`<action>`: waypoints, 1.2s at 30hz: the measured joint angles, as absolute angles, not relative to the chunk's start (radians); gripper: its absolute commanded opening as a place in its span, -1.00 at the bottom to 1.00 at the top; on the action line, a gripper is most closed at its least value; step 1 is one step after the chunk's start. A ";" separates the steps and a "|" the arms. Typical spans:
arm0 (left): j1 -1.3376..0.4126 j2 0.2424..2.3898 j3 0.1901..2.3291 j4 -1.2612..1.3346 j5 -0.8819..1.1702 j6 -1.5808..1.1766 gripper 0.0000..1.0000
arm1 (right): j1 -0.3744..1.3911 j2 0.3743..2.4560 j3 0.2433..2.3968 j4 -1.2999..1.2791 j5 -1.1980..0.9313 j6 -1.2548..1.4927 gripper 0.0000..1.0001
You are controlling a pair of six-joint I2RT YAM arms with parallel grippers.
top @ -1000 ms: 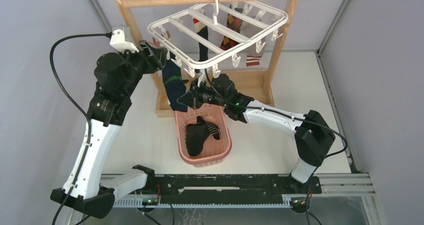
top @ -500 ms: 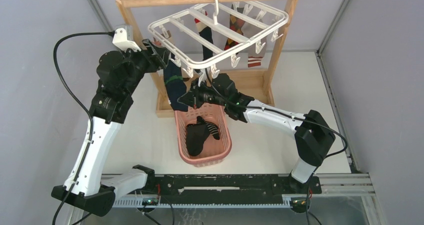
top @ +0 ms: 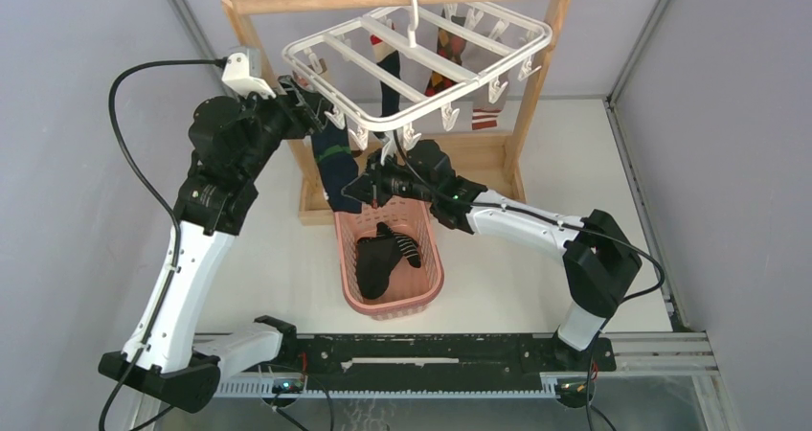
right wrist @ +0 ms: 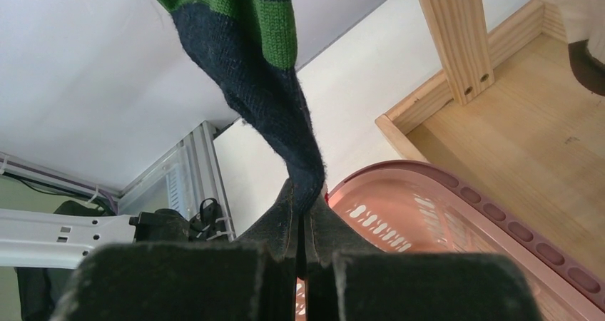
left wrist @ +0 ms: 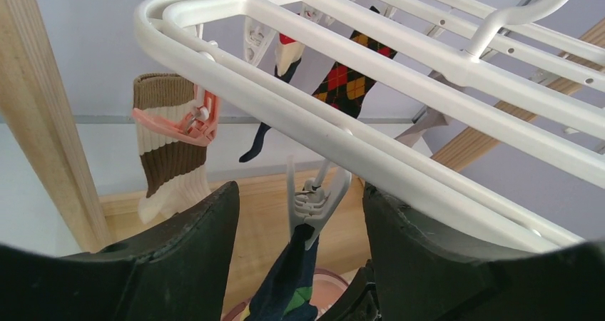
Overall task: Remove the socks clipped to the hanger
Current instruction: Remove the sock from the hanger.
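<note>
The white hanger hangs by its hook from the wooden rack's top bar. A navy sock with green bands hangs from a white clip at its near-left edge. My left gripper is open, its jaws on either side of that clip. My right gripper is shut on the navy sock's toe, just above the pink basket. A brown-and-cream sock, a red-yellow argyle sock and a grey sock with red-white cuff stay clipped further back.
The pink basket stands in front of the wooden rack and holds black and striped socks. The rack's left post is close beside my left gripper. Grey walls close in both sides.
My left gripper has barely moved and stays at the clip that holds the navy sock. My right gripper stays shut on the sock's toe.
</note>
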State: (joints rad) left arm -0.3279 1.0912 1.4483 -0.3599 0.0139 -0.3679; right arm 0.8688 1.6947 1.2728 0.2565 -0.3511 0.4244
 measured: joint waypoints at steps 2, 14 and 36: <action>-0.331 1.091 1.450 -0.360 0.014 -0.368 0.33 | 0.868 1.697 1.273 0.256 -0.353 0.424 -1.00; -0.356 1.125 1.507 -0.365 -0.006 -0.364 0.23 | 0.868 1.698 1.274 0.253 -0.355 0.424 -1.00; -0.382 1.132 1.510 -0.365 -0.059 -0.339 -0.64 | 0.872 1.694 1.235 0.250 -0.368 0.426 -1.00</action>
